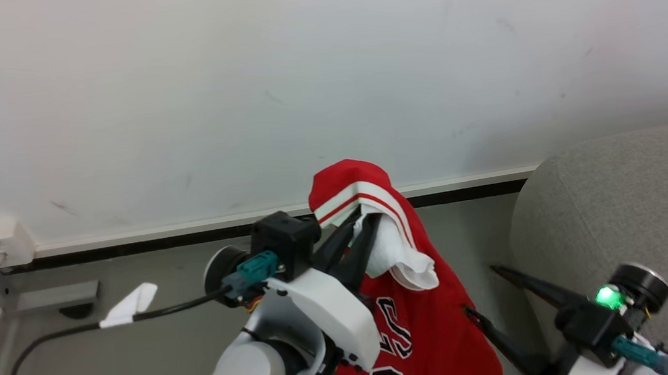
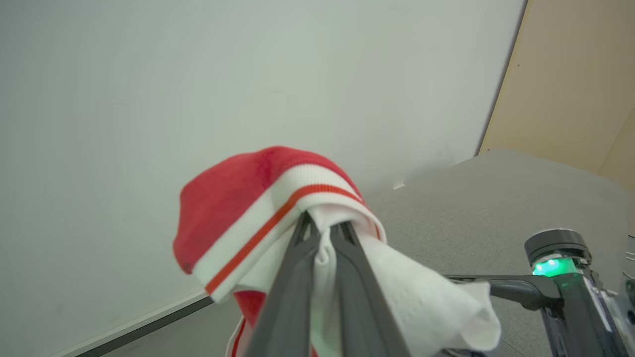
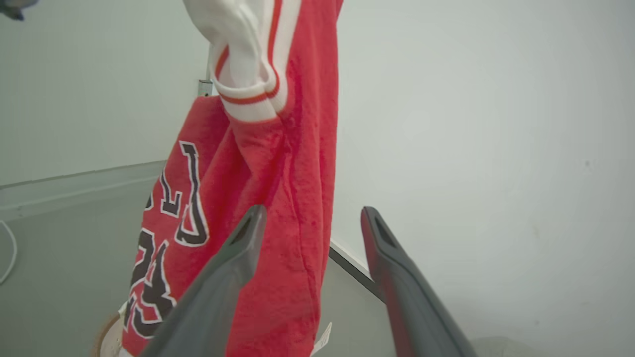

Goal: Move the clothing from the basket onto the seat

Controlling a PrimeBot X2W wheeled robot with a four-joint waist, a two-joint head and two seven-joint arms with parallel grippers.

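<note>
A red piece of clothing (image 1: 441,325) with black numbers and white striped trim hangs in the air from my left gripper (image 1: 365,221), which is shut on its white collar fabric. In the left wrist view the left gripper (image 2: 322,233) pinches the white cloth, with the clothing's (image 2: 238,198) red trim draped over the tips. My right gripper (image 1: 480,289) stands open just right of the hanging cloth and holds nothing. In the right wrist view the right gripper (image 3: 312,213) is open beside the clothing (image 3: 258,163). The grey seat (image 1: 621,201) lies to the right. A bit of the basket rim (image 3: 101,337) shows below the cloth.
A white wall (image 1: 298,79) with a dark baseboard stands close ahead. A black cable (image 1: 47,348) with a white tag runs over the grey floor at the left, near a wall box (image 1: 1,244). A tan panel (image 2: 570,74) rises behind the seat (image 2: 496,208).
</note>
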